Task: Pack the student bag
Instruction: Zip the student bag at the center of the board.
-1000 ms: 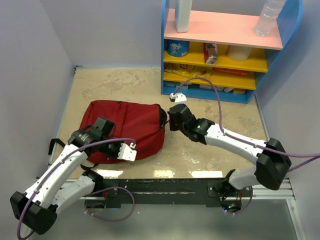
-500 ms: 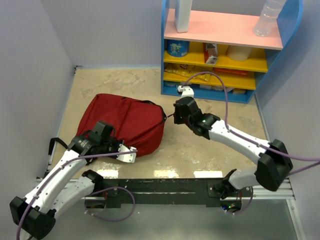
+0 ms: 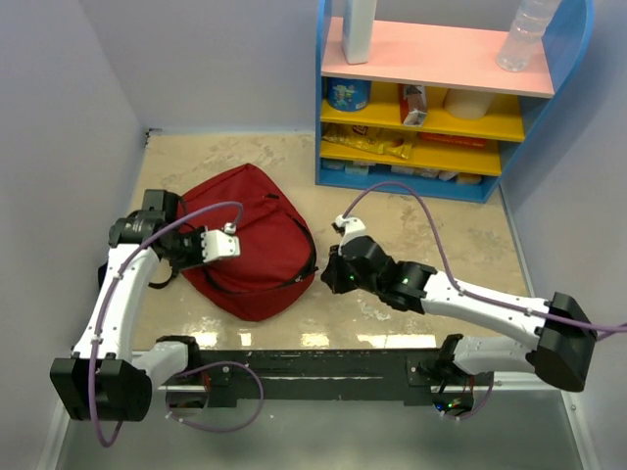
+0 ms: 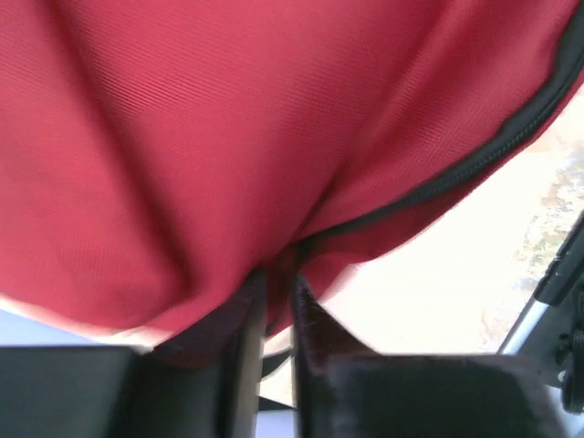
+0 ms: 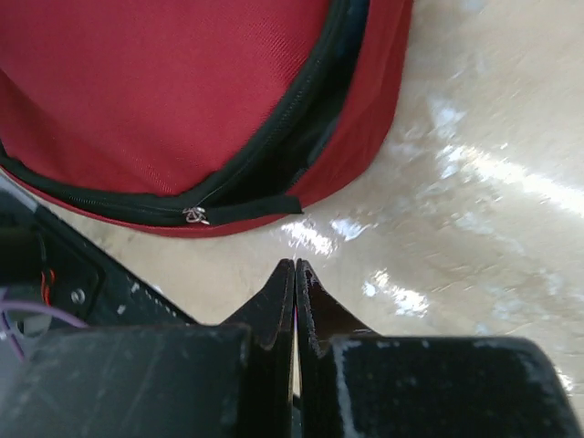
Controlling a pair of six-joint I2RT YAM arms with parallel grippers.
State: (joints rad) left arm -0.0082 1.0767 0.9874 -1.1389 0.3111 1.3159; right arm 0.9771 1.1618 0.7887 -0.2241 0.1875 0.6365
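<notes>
The student bag (image 3: 253, 245), dark red with a black zipper, lies spread out on the tan floor at centre left. My left gripper (image 3: 196, 251) is at its left side. In the left wrist view, a fold of the bag's red fabric (image 4: 228, 137) runs down between the nearly closed fingers of that gripper (image 4: 278, 278). My right gripper (image 3: 333, 278) hangs low by the bag's right front edge. It is shut and empty (image 5: 295, 265), just short of the bag (image 5: 164, 91) and its zipper pull (image 5: 193, 215). The zipper gapes a little there, showing dark lining.
A blue shelf unit (image 3: 451, 108) with yellow and pink boards stands at the back right, holding packets and boxes. A clear bottle (image 3: 524, 34) and a white container (image 3: 358, 29) stand on top. Grey walls close in on the left and the right. The black base rail (image 3: 313, 364) runs along the near edge.
My left arm swung left and back, and the bag turned on the floor. My right gripper dropped from the bag's upper right corner to its lower right edge.
</notes>
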